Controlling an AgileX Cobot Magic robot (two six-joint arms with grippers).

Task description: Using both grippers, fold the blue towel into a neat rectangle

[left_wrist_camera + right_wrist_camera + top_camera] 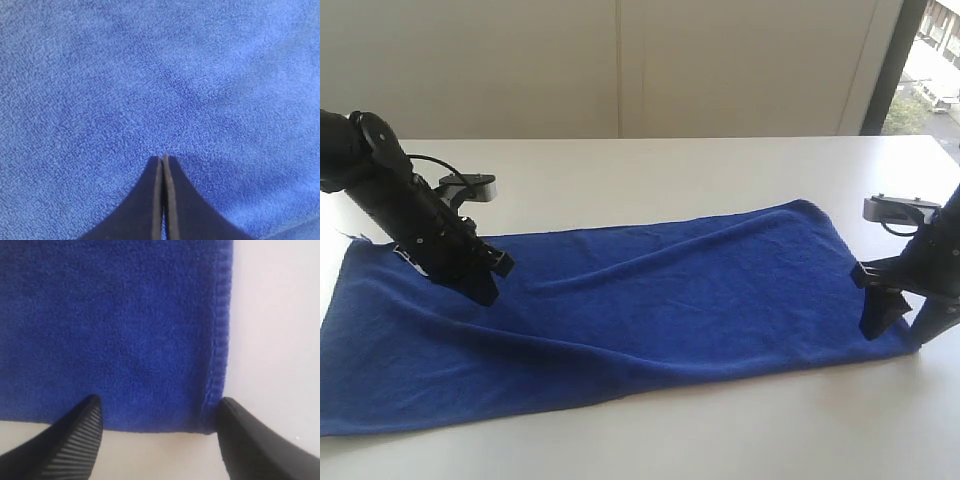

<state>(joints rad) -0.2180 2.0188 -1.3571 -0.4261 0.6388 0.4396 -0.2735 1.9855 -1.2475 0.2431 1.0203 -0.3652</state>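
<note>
The blue towel (650, 300) lies spread lengthwise across the white table (720, 170), with soft wrinkles through its middle. My left gripper (485, 290) stands on the towel's left part, and its tips rest on the cloth. In the left wrist view the left gripper (164, 158) is shut, and only terry cloth (150, 75) lies around it. My right gripper (898, 338) is at the towel's right end. In the right wrist view the right gripper (157, 415) is open. Its fingers (82, 432) straddle the towel's corner (207, 422) and hemmed edge (222, 315).
Bare white table (280, 340) lies past the towel's right end and along its near side (770, 430). A pale wall (620, 60) rises behind the table. A dark window frame (890, 60) stands at the back right.
</note>
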